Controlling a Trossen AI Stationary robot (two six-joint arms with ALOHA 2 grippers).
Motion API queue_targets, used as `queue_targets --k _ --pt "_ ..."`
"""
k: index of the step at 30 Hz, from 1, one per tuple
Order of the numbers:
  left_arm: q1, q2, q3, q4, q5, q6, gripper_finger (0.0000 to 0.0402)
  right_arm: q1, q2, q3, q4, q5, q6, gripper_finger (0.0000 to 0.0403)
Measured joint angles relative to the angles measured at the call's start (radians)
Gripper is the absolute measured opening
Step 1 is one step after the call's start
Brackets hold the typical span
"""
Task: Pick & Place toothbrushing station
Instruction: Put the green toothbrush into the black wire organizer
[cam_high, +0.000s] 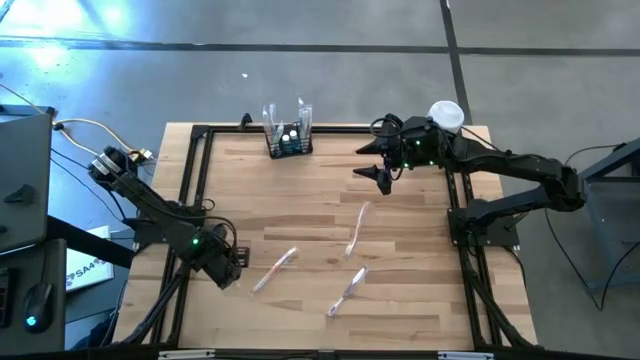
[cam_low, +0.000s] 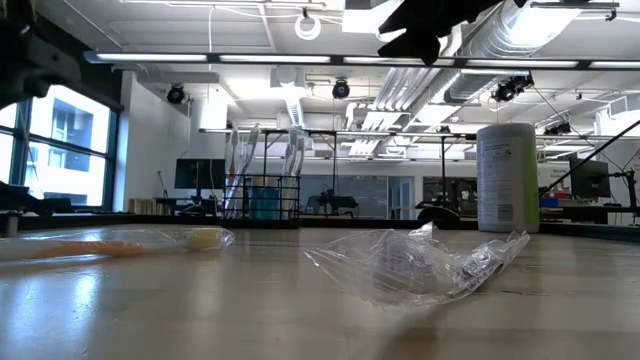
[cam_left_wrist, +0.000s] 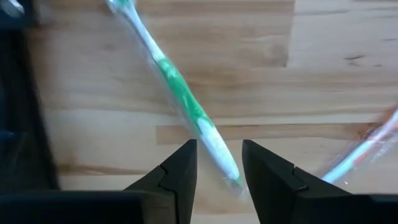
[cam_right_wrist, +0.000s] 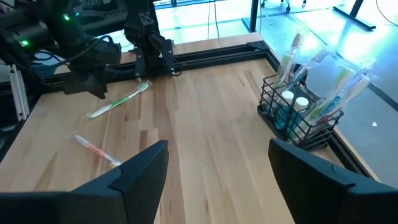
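On the pale wooden table (cam_high: 330, 200), seen from above, the black wire toothbrushing station (cam_high: 289, 143) stands at the far edge. Our left gripper (cam_left_wrist: 219, 163), half spread, holds nothing beside a wrapped green toothbrush (cam_left_wrist: 177, 93), probably next. Our right gripper (cam_right_wrist: 217, 165) hovers wide open, facing the station.

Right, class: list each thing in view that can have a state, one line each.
Black rack: upright, holding wrapped toothbrushes.
Green toothbrush: wrapped, lying flat.
Orange toothbrush: lying flat.
Left gripper: open, over the green toothbrush's end.
Right gripper: open, empty.
White container: upright.
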Motion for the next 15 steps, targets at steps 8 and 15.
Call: queue_targets --k 8,15 --pt "0.000 0.000 -0.131 0.230 0.033 -0.069 0.0127 0.000 0.000 0.000 -0.009 0.000 -0.008 0.0271" --pt "0.000 0.000 -0.139 0.186 0.051 -0.074 0.0127 0.000 0.000 0.000 -0.012 0.000 -0.008 0.0271"
